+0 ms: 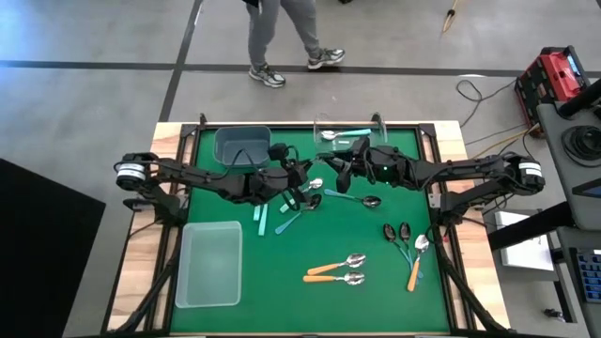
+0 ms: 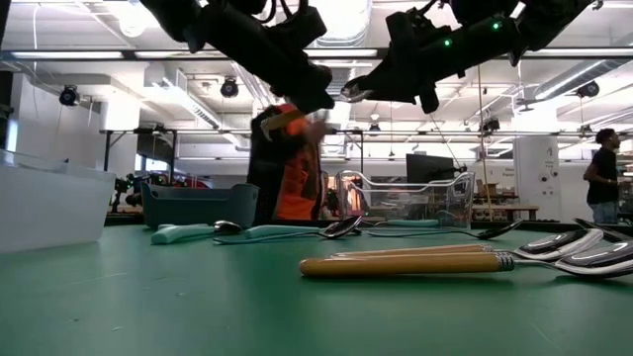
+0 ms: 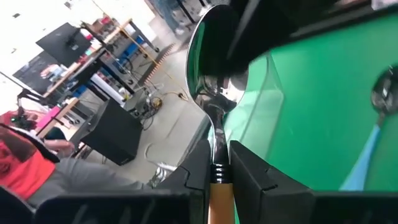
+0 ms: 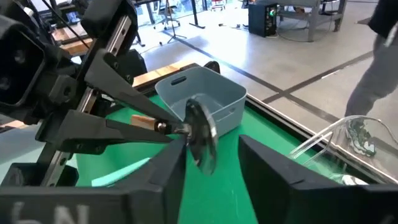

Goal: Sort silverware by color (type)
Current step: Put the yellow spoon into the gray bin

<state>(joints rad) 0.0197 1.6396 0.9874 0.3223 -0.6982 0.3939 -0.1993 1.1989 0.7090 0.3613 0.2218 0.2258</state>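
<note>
Above the middle of the green counter [image 1: 282,272], the left tool [image 1: 302,184] clamps an orange-handled spoon [image 3: 214,118] by its neck, its bowl between the right tool's [image 1: 336,169] parted fingers. Teal-handled spoons [image 1: 293,211] lie just beneath, the grey bin [image 1: 241,145] behind. Counter in front lies open around two orange-handled spoons [image 1: 336,272].

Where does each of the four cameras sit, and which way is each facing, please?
High view: above the table, looking down at a slant; both arms meet over the green mat.
Low view: at table-top height, looking level across at orange-handled spoons; both arms hang from above.
Left wrist view: looks past the left gripper, shut on an orange-handled spoon.
Right wrist view: looks past the open right gripper at that same spoon and the grey bin.
Shared: both wrist views show the held spoon.
</note>
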